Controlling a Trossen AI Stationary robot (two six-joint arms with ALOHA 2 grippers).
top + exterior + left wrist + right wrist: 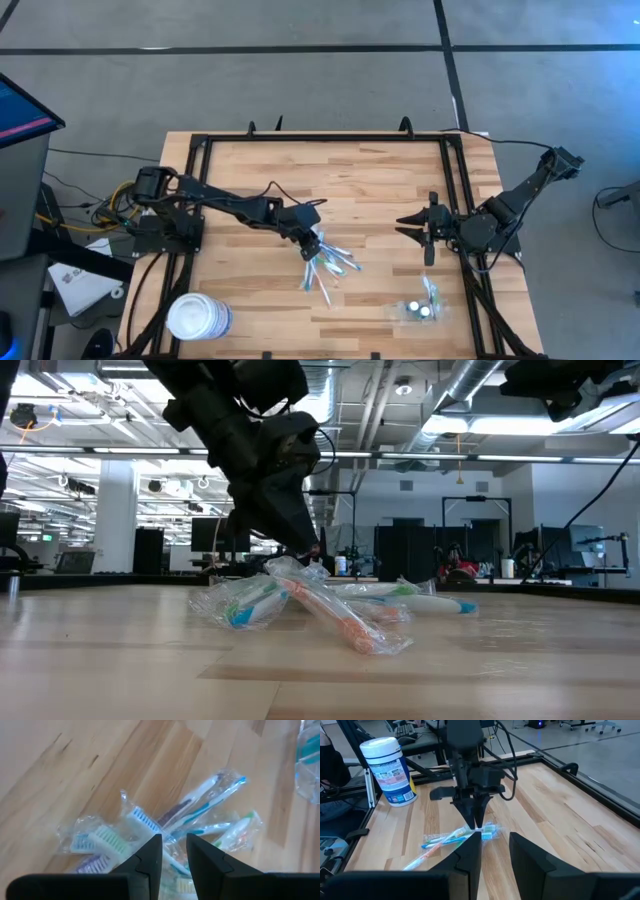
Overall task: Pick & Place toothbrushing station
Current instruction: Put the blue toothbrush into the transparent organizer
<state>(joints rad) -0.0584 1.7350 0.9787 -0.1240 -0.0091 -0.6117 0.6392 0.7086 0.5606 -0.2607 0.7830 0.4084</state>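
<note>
1. Left gripper (312,243) is low over the pile of plastic-wrapped toothbrushes (328,264) mid tabletop (370,180). From the left wrist cam I see its fingers (150,857) a narrow gap apart, tips right at the wrappers; can't tell if anything's pinched.
2. Right gripper (409,226) hangs over the tabletop's right side, well apart from the pile, fingers (470,855) a little apart w/ nothing between.
3. Small clear plastic toothbrushing station (420,308) lies near the front right edge, just beside the right arm, no gripper on it.
4. White round tub w/ label (198,317) sits at the front left corner.
</note>
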